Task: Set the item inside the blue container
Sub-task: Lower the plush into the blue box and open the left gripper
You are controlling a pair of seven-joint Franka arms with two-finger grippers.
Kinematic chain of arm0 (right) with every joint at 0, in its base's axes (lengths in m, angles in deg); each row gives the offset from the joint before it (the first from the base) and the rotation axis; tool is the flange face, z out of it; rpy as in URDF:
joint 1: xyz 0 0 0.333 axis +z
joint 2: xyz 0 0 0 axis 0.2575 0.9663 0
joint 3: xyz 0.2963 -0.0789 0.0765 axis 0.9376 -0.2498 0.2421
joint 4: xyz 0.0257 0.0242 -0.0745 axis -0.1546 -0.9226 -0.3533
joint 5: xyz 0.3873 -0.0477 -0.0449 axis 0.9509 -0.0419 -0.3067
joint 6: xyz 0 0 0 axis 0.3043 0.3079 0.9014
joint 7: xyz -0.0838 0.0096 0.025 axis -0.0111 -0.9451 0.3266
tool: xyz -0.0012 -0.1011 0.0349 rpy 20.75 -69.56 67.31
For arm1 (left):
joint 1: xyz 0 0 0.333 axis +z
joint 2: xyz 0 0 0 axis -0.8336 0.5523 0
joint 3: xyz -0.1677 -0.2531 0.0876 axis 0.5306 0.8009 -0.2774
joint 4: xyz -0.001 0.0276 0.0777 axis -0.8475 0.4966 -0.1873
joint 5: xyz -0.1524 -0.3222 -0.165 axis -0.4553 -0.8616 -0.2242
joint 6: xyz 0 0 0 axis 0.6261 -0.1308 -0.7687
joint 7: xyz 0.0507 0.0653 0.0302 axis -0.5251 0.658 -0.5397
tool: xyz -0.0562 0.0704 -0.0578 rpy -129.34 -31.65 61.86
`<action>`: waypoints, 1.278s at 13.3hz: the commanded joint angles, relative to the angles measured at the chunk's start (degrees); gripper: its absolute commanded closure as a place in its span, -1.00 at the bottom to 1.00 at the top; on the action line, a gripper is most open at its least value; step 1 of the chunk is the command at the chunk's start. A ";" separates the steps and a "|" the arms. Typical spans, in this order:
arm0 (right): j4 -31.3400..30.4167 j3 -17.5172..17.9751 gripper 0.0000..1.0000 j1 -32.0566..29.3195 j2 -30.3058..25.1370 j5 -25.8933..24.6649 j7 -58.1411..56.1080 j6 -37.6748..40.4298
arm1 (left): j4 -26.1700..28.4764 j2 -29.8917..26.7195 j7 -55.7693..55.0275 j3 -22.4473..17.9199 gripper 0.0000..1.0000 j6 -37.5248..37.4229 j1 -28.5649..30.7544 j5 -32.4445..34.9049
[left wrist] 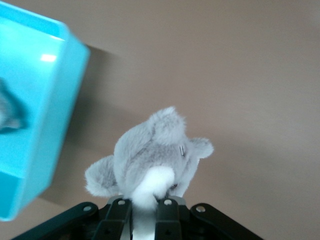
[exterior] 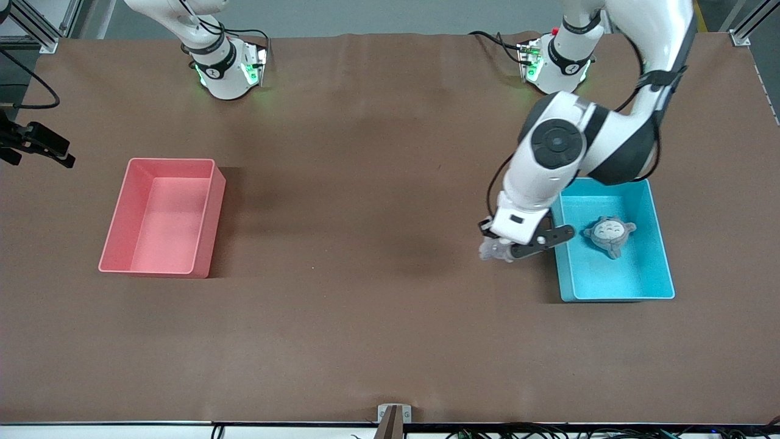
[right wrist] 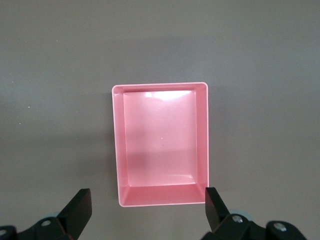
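Note:
My left gripper (exterior: pixel 496 249) is shut on a small grey-and-white plush toy (exterior: pixel 491 252), which fills the left wrist view (left wrist: pixel 150 155) between the fingers (left wrist: pixel 119 215). It hangs over the brown table, just outside the blue container (exterior: pixel 616 297) on the side toward the right arm's end. The container's cyan wall (left wrist: pixel 35 100) shows beside the toy. A second grey plush (exterior: pixel 609 235) lies inside the container. My right gripper (right wrist: pixel 147 200) is open and empty, high over the pink bin (right wrist: pixel 160 135); the front view shows it at the left edge.
The pink bin (exterior: pixel 207 213) stands at the right arm's end of the table with nothing in it. Brown mat (exterior: pixel 378 244) lies bare between the two bins. My right gripper's black fingers jut in at the table's edge past the pink bin.

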 commanded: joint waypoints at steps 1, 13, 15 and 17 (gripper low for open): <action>-1.41 0.05 -1.00 0.14 -1.49 -0.22 -0.25 0.22 | 12.97 -11.46 7.50 0.47 0.92 0.49 6.75 -2.73; -1.32 0.14 -1.00 0.23 -1.67 -0.22 -0.43 1.01 | 20.65 -3.69 32.94 0.03 0.74 8.82 23.38 -5.29; -1.32 0.14 -1.00 0.23 -1.67 -0.22 -0.43 1.01 | 21.01 -0.61 32.85 -0.05 0.69 12.61 23.30 -3.81; -1.32 0.14 -1.00 0.23 -1.67 -0.22 -0.43 1.19 | 20.92 1.16 32.85 0.03 0.61 13.06 23.47 -0.90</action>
